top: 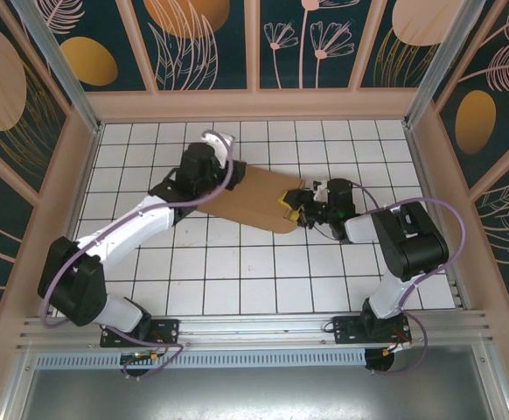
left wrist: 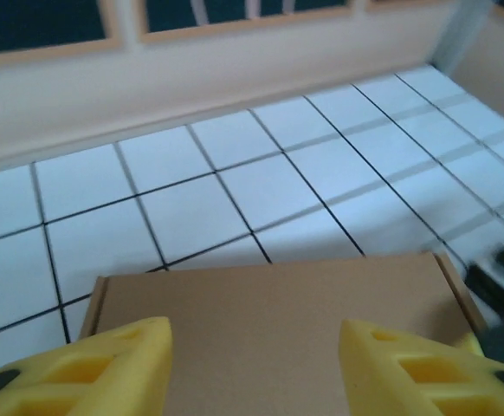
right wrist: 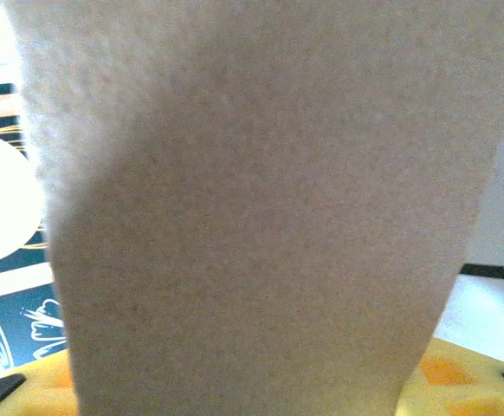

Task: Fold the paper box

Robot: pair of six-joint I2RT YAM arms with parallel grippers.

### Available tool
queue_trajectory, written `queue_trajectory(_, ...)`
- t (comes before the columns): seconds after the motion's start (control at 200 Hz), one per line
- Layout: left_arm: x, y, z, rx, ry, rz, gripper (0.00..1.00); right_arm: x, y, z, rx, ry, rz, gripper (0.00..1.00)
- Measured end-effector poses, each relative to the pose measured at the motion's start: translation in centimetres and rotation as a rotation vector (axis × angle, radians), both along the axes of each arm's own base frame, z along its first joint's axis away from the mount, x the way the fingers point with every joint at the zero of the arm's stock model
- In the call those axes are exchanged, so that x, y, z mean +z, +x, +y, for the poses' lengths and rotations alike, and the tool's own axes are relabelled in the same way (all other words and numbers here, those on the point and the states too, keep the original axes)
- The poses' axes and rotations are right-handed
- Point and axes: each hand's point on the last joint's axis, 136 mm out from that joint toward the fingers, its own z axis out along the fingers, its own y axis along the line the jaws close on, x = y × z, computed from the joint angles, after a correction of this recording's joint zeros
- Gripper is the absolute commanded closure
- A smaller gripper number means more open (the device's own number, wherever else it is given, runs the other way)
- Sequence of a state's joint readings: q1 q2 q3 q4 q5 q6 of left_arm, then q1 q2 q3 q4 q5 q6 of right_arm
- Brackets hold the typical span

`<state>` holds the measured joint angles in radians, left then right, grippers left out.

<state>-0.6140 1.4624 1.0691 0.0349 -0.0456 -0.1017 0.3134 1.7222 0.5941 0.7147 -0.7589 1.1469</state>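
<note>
- Between the two grippers, on the far half of the tiled table (top: 263, 280), the paper box (top: 259, 197) is seen lying mostly flat, with its long axis running from far-left to near-right.
- Each short end is met by one arm: the left gripper (top: 226, 178) is poised over the far-left end and the right gripper (top: 292, 207) is set at the near-right end, so the right arm can be called nearer.
- From the left wrist, the left gripper (left wrist: 256, 351) is shown with its jaws well apart above the paper box (left wrist: 269, 303), whose panel stretches away ahead; nothing is clamped there.
- From the right wrist, a flap (right wrist: 261, 199) of the box is seen rising close to the lens, across the right gripper (right wrist: 252, 394). Whether it is pinched cannot be told.
- The coming fold is judged to turn on the far-left end, which would be lifted and folded up while the right arm stays at this right-end flap.
</note>
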Motion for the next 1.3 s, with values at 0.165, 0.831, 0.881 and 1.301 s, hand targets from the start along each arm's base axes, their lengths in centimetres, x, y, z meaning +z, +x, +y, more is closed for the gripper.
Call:
queue_trajectory(0.165,-5.0,-4.9,-1.0,-0.270,0.289,-0.031,0.39,0.8,-0.5,0.3,0.041,0.028,0.011,0.67)
queue_trajectory(0.831,-7.3,-6.6,-1.4,-0.482,0.825,-0.389,0.38,5.3,-1.2,0.7,0.057,0.077,-0.024,0.68)
queue_trajectory(0.881,-7.1,-6.6,-1.5,-0.485,0.858,-0.448,0.37,5.3,-1.2,0.7,0.053,0.079,-0.017,0.68)
queue_trajectory(1.301,-6.4,-6.9,-1.8,-0.554,0.991,-0.637,0.32,6.0,-1.4,0.9,0.041,0.101,0.016,0.68)
